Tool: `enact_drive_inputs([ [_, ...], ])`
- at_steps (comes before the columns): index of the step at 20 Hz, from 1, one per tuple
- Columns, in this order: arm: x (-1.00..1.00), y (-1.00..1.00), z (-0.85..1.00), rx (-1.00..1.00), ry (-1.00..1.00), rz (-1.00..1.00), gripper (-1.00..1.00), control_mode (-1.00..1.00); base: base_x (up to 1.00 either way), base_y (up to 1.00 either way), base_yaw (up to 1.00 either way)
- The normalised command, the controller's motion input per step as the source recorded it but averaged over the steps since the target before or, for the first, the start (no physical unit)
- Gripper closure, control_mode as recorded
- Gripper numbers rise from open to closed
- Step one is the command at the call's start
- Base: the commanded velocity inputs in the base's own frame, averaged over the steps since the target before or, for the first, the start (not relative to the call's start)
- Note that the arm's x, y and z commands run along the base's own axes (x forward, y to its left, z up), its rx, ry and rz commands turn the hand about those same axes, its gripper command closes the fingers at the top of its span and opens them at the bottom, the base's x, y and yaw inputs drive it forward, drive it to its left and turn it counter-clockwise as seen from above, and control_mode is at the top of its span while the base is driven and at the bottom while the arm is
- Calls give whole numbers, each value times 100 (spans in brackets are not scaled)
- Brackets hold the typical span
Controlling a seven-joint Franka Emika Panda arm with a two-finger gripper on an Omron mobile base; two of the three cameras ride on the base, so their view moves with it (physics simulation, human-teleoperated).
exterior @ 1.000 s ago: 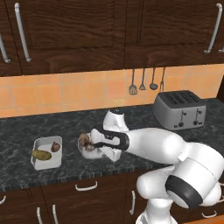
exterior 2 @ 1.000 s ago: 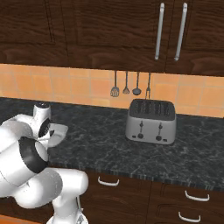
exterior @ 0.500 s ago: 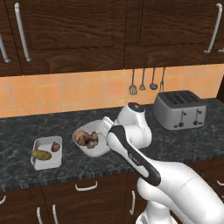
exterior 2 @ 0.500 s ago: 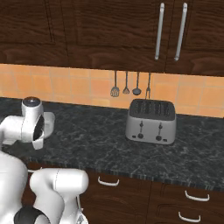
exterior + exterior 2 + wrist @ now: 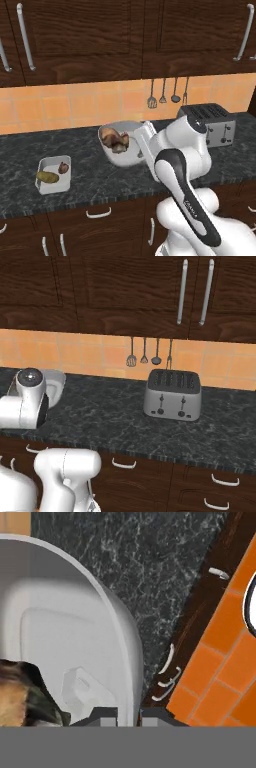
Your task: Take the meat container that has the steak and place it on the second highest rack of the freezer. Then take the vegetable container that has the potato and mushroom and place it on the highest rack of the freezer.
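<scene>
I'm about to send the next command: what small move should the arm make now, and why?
Probably keep lifting and carry it away toward the freezer. The gripper is shut on the rim of the meat container, which is off the counter and tilted, with the steak inside. Levelling it first seems wise so the meat stays in.

No text, label, brand, number or sign can be read anywhere, except the brand "FRANKA" on the arm's black link. The toaster (image 5: pixel 172 394) front carries small dark knobs and slots, perhaps with markings, but they are too small to make out as letters or figures.
</scene>
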Motion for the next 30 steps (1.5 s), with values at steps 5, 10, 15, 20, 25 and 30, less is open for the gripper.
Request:
enact_drive_inputs([
  [5, -65, -59, 50, 16, 0, -12, 100, -100, 0, 0, 0],
  [10, -81, -51, 13, 3, 1, -1, 100, -100, 0, 0, 0],
  [15, -9, -7, 0, 2, 0, 0, 100, -100, 0, 0, 0],
  [20, -4, 0, -2, 0, 1, 0, 100, 100, -10, 0, 0],
  [25, 0, 0, 0, 0, 0, 0, 100, 100, -99, -1, 0],
  [30, 0, 0, 0, 0, 0, 0, 100, 100, -94, 0, 4],
])
